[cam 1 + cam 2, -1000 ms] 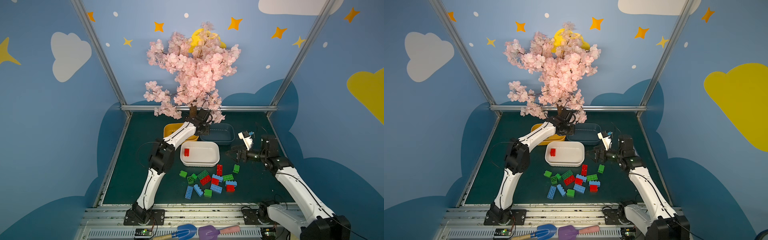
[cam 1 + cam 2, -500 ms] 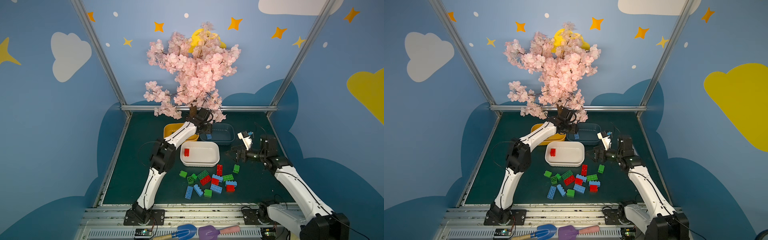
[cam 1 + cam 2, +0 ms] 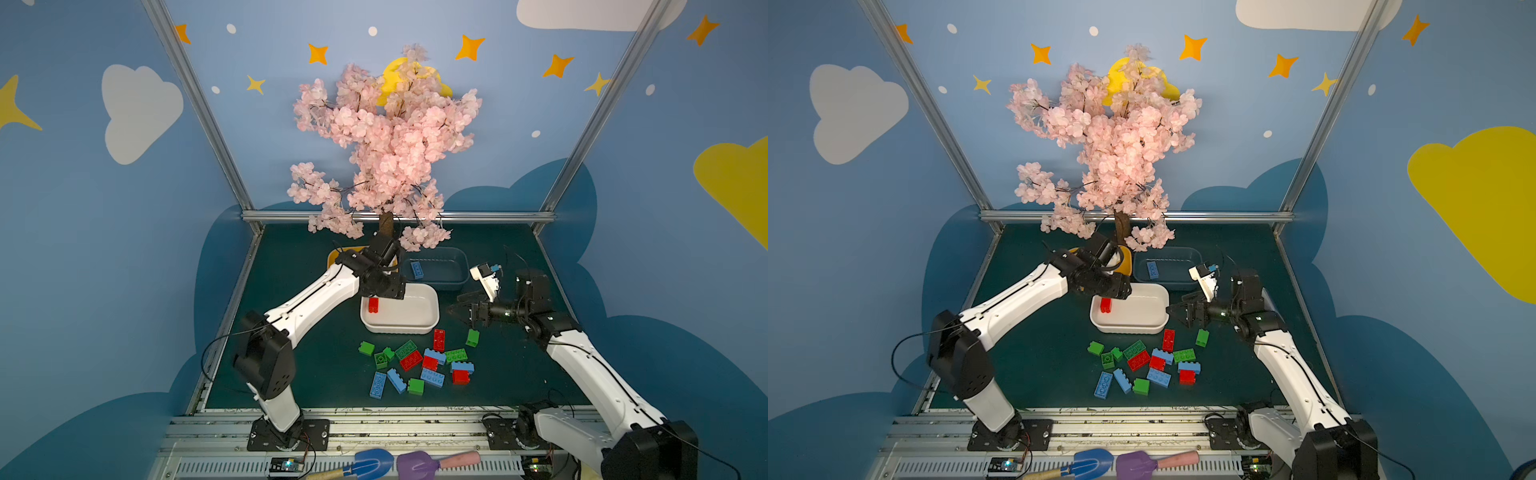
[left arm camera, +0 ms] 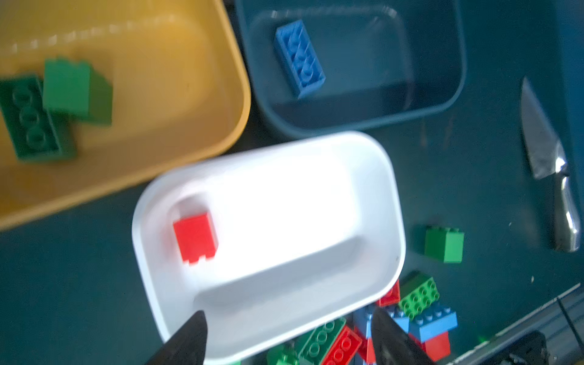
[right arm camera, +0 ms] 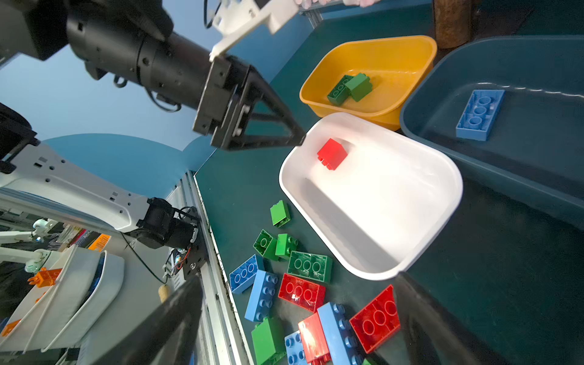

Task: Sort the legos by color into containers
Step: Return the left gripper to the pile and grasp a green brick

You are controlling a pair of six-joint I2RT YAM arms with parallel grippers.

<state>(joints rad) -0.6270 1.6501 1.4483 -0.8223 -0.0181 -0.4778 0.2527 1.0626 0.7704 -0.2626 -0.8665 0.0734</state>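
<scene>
My left gripper (image 3: 386, 294) (image 4: 287, 316) hangs open and empty over the back left corner of the white tub (image 3: 432, 318) (image 4: 373, 177), which holds one red brick (image 3: 373, 304) (image 5: 331, 154). A blue brick (image 3: 417, 269) (image 4: 298, 58) lies in the dark slate tub (image 3: 453, 266) (image 5: 537, 164). Two green bricks (image 4: 76, 88) (image 5: 349, 84) sit in the yellow tub (image 4: 189, 94) (image 5: 395, 53). My right gripper (image 3: 457, 305) (image 5: 297, 281) is open and empty, right of the white tub and above the loose legos (image 3: 419, 365). A single green brick (image 3: 472, 337) stands just below it.
A pink blossom tree (image 3: 386, 224) stands at the back, its low branches over the yellow and slate tubs. Blue (image 3: 370, 461) and purple (image 3: 419, 463) toy shovels lie on the front rail. Metal frame posts edge the green mat (image 3: 291, 332).
My left gripper has opened and let the blue brick fall into the slate tub, then drawn back toward the white tub. The right gripper has crept slightly left.
</scene>
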